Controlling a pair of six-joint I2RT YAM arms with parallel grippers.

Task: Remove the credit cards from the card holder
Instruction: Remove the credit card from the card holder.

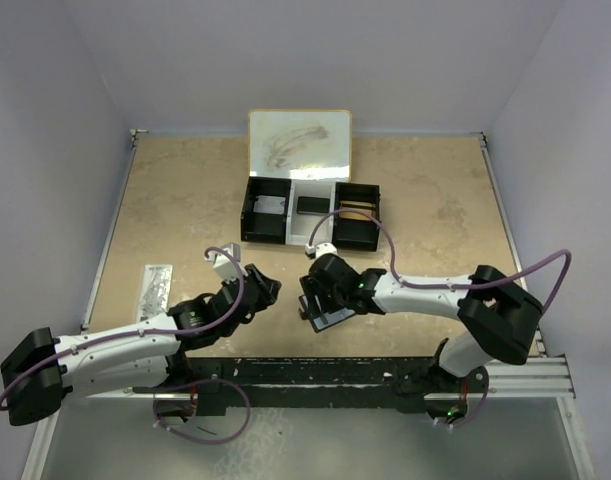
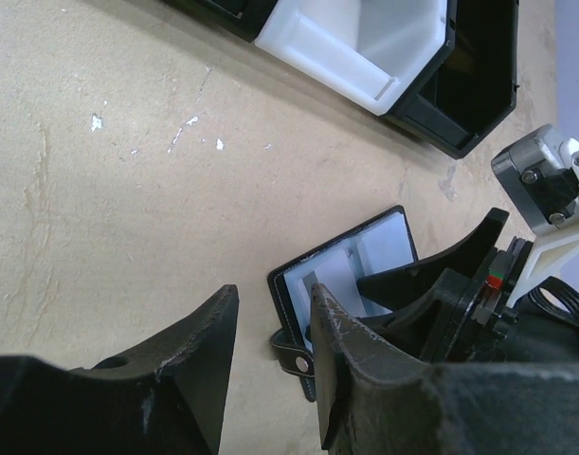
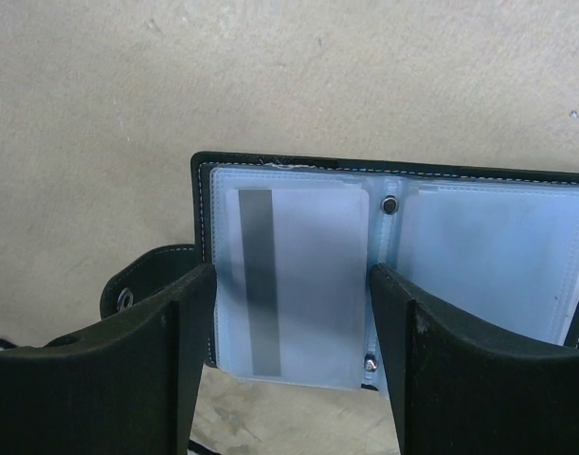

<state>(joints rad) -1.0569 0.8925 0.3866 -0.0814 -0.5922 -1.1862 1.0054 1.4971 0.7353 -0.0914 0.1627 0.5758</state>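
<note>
The black card holder (image 3: 202,204) lies open on the table, its pale blue plastic pockets facing up. One credit card (image 3: 308,275) with a grey stripe sits inside the left pocket. My right gripper (image 3: 291,284) is open and low over it, one finger on each side of that pocket. The snap tab (image 3: 142,280) sticks out beside the left finger. From above, the holder (image 1: 328,318) shows under the right gripper (image 1: 315,303). My left gripper (image 1: 265,288) is open just left of the holder (image 2: 351,261), with the holder's edge and snap tab showing between its fingers (image 2: 213,332).
The black-and-white three-compartment tray (image 1: 310,215) stands beyond the grippers, with a white board (image 1: 298,140) behind it. A pale patterned card-like strip (image 1: 157,290) lies on the table at the left. Purple walls enclose the tan tabletop.
</note>
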